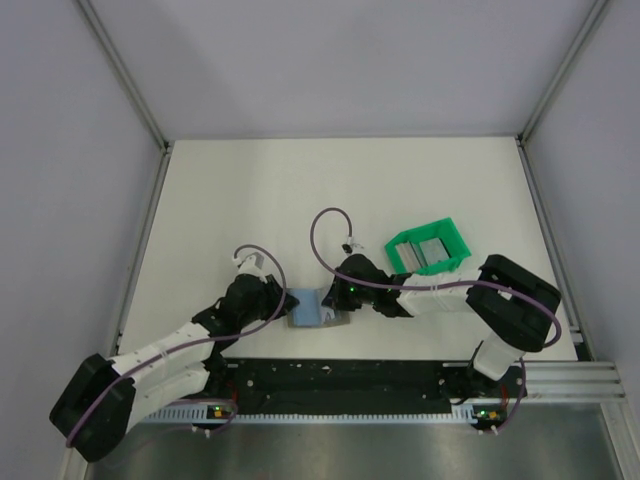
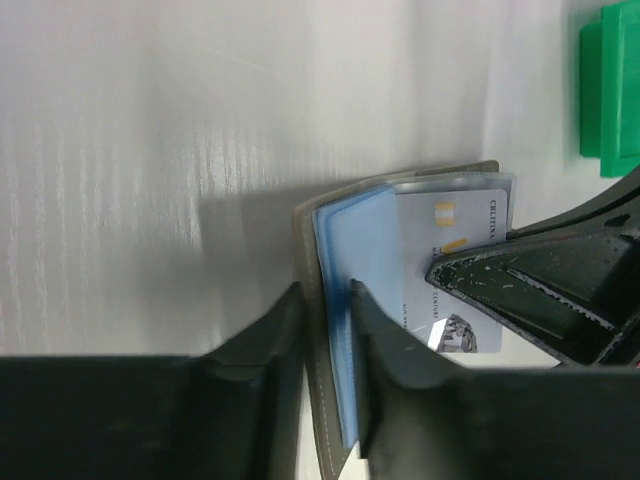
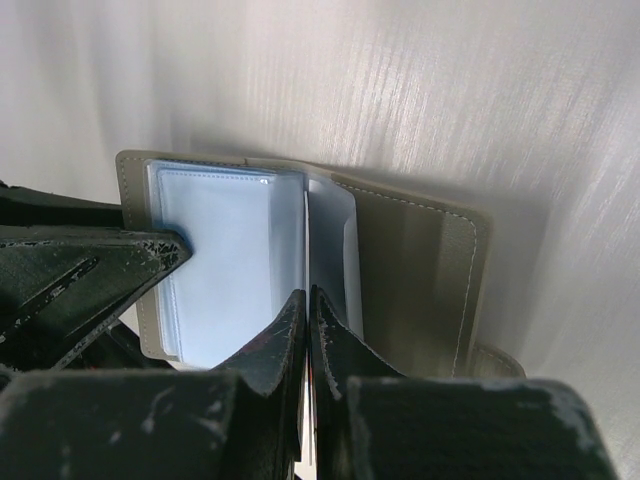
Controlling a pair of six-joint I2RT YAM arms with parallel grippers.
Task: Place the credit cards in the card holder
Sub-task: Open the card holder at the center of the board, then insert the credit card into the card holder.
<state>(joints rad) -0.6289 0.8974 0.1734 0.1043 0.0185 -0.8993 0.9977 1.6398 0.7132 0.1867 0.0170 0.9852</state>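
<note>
The step in hand is judged to be the seating of one card. The card holder (image 1: 305, 310) lies opened on the desk (image 1: 250, 200) between the two arms, near its front edge. The left tool (image 2: 325, 300) is pinched on the holder's grey cover and pale blue leaves, steadying them. The right tool (image 3: 308, 300) is pressed together on a credit card (image 2: 460, 225), gripped by one edge, with the card's far part already under a clear sleeve. In the left wrist view the card lies printed face up. Its lettering runs up and down the picture, so its long axis is judged to run across the line between the two tools, leading edge towards the spine. In the right wrist view the spine runs away from the tool and the sleeves fan up from it, with the grey cover and its tab to the right. How deep the card sits cannot be told. The next move calls for the card to be kept flat in line with the sleeve mouth and pushed in along its own plane while the holder is kept pinned, then let go. More grey cards (image 1: 428, 252) lie in the green tray (image 1: 398, 246), well to the right.
</note>
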